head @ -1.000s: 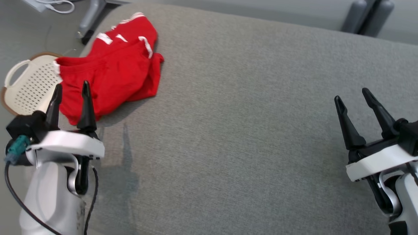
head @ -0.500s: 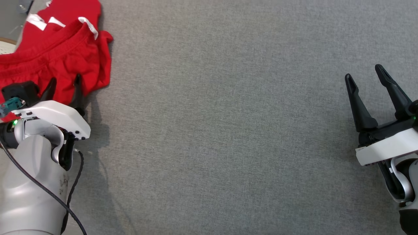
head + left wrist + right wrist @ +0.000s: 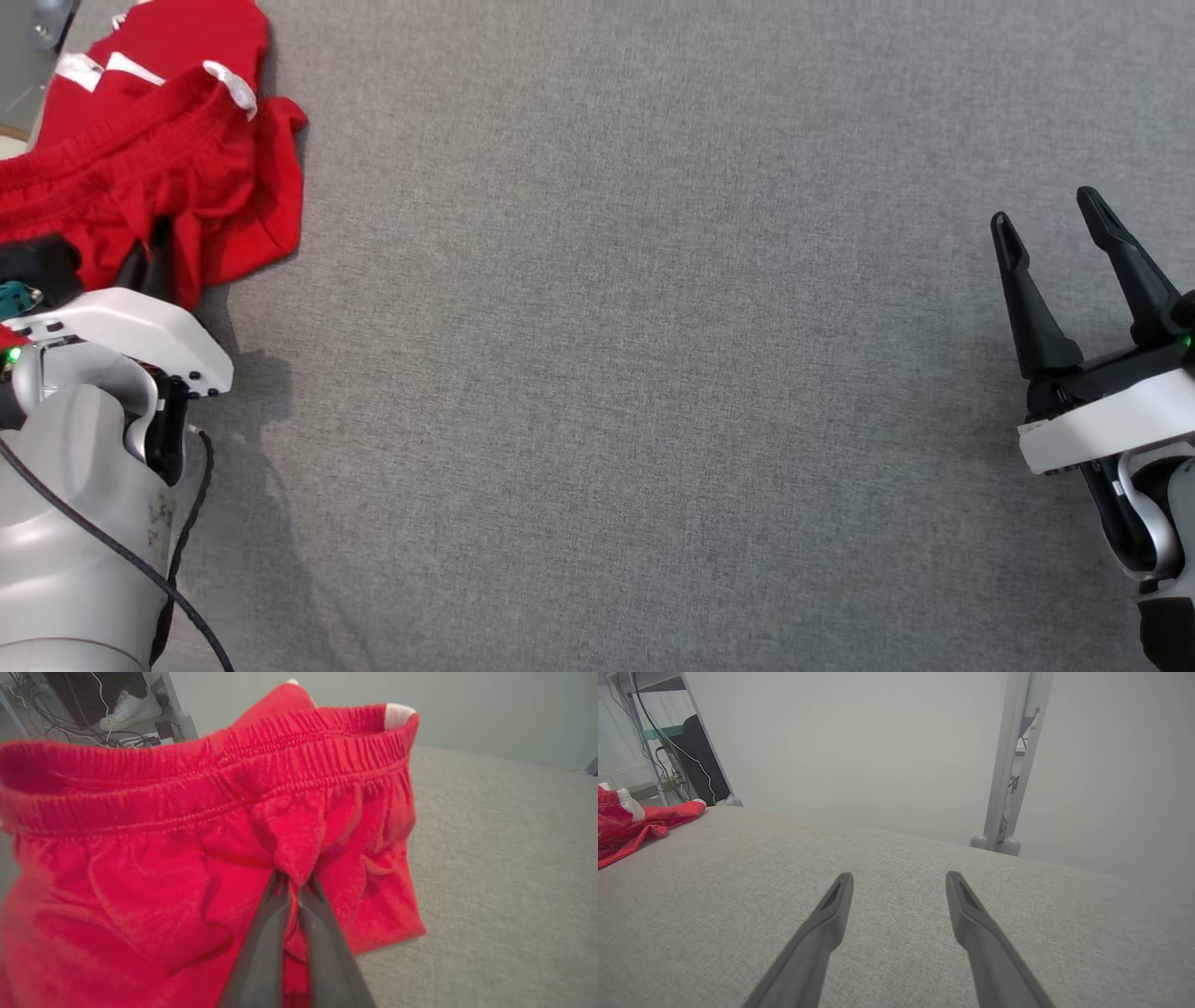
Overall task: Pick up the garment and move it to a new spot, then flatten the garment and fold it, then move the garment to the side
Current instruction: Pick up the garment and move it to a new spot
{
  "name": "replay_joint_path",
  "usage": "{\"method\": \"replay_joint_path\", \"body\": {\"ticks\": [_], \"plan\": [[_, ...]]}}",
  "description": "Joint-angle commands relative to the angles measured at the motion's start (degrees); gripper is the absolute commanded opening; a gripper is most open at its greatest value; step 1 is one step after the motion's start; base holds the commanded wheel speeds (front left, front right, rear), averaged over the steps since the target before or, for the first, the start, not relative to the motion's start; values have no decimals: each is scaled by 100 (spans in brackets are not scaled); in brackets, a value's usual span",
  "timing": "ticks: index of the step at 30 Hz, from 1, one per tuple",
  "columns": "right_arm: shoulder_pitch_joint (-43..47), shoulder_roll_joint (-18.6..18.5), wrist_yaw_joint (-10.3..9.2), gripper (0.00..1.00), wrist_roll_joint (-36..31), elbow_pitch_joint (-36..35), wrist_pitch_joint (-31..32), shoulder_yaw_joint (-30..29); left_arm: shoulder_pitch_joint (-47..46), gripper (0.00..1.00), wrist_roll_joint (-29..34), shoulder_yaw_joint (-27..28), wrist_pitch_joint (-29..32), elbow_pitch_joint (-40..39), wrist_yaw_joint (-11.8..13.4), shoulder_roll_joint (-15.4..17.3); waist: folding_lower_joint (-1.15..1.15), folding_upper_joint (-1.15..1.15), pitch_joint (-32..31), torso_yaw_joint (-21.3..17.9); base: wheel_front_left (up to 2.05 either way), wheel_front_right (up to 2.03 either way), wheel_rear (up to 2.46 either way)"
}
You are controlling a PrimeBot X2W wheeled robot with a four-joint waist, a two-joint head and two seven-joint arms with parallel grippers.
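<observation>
A crumpled red cloth garment with white trim (image 3: 168,159) lies at the far left corner of the broad grey woven-fabric surface (image 3: 653,373), its elastic waistband bunched and wrinkled. The left gripper (image 3: 294,882), two long dark fingers on a white wrist, stands at the left edge of that surface. Its fingers are pressed together on a pinched fold of the red cloth just below the waistband, and the cloth rises in a small peak from between the tips. The right gripper (image 3: 1046,213) hovers over the surface's right edge, well apart from the garment, its fingers spread wide with grey weave showing between them. Beyond the surface's far edge stands a pale grey metal post (image 3: 1008,765).
</observation>
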Motion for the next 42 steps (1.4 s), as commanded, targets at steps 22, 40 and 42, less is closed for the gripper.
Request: {"method": "replay_joint_path", "body": {"ticks": [22, 40, 42], "plan": [[742, 380, 12, 100, 3, 502, -450, -311, 2823, 0, 173, 314, 67, -4284, 758, -33, -1, 0, -1443, -737, 0, 0, 0], [903, 609, 12, 100, 52, 445, -538, -466, 3868, 0, 429, -778, 1175, -6730, 798, -445, -1, 0, -1425, -1871, 0, 0, 0], [842, 635, 12, 100, 89, 452, -550, -445, 3778, 0, 476, -975, 1234, -6625, 714, -506, -1, 0, -1355, -2023, 0, 0, 0]]}}
